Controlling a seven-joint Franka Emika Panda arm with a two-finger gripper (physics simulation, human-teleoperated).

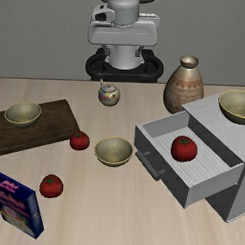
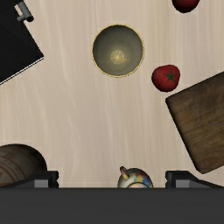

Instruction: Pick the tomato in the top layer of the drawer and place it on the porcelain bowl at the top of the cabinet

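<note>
The red tomato lies in the pulled-out top drawer of the grey cabinet at the exterior view's right. A porcelain bowl stands on the cabinet's top. My arm is folded up at its base, far behind the drawer. In the wrist view my gripper is open, with its fingertips wide apart and nothing between them. It hangs high over the table above a small round pot. A dark corner of the cabinet shows beyond it.
Two more tomatoes and a tan bowl lie mid-table. A wooden board holding another bowl is at the exterior view's left. A blue box stands in front. A brown vase stands behind the cabinet.
</note>
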